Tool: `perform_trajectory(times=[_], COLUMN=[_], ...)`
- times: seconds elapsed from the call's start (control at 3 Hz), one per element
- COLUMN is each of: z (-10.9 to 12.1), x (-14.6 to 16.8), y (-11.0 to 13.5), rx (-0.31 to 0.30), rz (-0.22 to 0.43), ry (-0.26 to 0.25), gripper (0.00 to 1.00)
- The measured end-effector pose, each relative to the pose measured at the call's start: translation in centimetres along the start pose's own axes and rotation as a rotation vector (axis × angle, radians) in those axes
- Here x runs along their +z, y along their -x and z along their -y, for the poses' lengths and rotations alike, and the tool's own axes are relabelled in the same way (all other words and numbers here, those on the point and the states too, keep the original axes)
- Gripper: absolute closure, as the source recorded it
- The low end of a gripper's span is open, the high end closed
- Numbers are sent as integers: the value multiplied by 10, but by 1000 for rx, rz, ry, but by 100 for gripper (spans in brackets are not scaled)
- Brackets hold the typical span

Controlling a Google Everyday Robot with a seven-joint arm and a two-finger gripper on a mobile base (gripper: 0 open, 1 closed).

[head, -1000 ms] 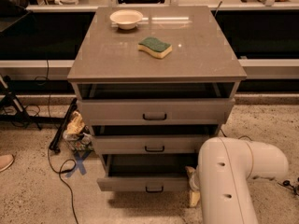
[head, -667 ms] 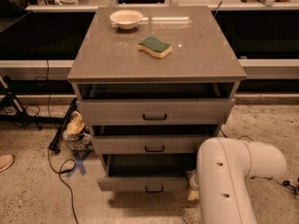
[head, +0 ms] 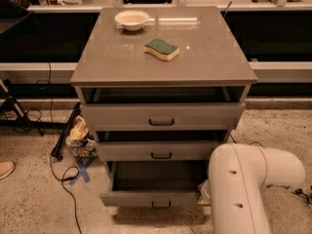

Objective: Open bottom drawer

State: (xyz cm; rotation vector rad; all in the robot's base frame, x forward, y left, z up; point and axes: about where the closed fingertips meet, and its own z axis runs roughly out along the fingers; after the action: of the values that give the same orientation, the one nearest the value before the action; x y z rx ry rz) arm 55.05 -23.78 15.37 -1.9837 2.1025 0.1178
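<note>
The grey cabinet (head: pixel 161 57) has three drawers. The bottom drawer (head: pixel 151 198) is pulled well out, its dark inside showing above its grey front and small black bar handle (head: pixel 161 204). The middle drawer (head: pixel 158 151) and top drawer (head: pixel 161 116) stand slightly out. My white arm (head: pixel 243 184) fills the lower right of the camera view. The gripper (head: pixel 204 193) is mostly hidden behind the arm, beside the right end of the bottom drawer's front.
A white bowl (head: pixel 131 19) and a green and yellow sponge (head: pixel 162 49) lie on the cabinet top. A bin of clutter (head: pixel 80 138), black cables (head: pixel 63 174) and blue tape sit on the floor at left. A shoe (head: pixel 6 168) shows at the far left edge.
</note>
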Motion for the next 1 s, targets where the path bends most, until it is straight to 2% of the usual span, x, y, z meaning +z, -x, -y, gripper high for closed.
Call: perform_trajectory(times=[0.33,0.67,1.0], z=[-20,-20,-29], x=[-8,-8,-4], y=[-13,-12,-20], rx=[39,39,58], rz=[27,27,48], ry=[-5,-5,-15], gripper=[96,100,100])
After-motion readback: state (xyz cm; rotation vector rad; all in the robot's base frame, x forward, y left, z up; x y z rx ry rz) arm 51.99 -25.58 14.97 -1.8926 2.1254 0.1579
